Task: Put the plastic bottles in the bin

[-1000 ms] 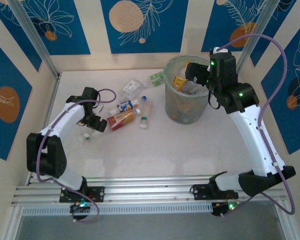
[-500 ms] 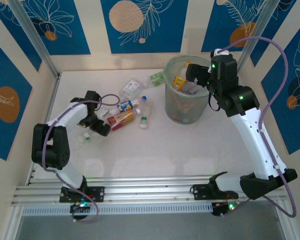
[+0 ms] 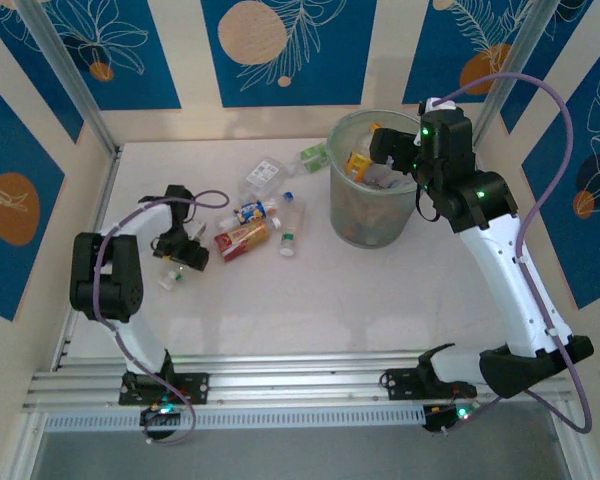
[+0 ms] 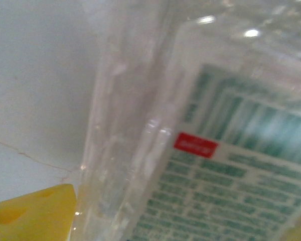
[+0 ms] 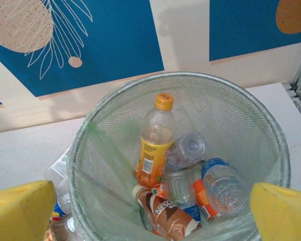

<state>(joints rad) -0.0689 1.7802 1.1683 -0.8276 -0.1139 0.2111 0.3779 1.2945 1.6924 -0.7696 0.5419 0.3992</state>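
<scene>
Several plastic bottles lie left of the bin [image 3: 334, 190]: a red-labelled one [image 3: 242, 238], a blue-labelled one [image 3: 252, 211], clear ones [image 3: 290, 238] and a small one [image 3: 169, 273]. My left gripper [image 3: 184, 250] is low over that small one. Up close, a clear bottle with green print [image 4: 215, 150] sits between its jaws, one yellow pad [image 4: 35, 216] at the bottle's edge; whether it is gripped is unclear. My right gripper [image 5: 153, 216] hangs open above the bin's rim [image 5: 115, 98]. Inside lie an orange-labelled bottle [image 5: 153, 145], a brown one [image 5: 165, 213] and others.
A crushed clear bottle [image 3: 263, 172] and a green-labelled one [image 3: 313, 155] lie near the back wall. Blue-patterned walls close the table on three sides. The aluminium rail [image 3: 300, 385] with both arm bases runs along the near edge.
The left arm has folded back and its gripper has come down onto the small bottle, with its jaws narrowing. The right arm holds still over the bin.
</scene>
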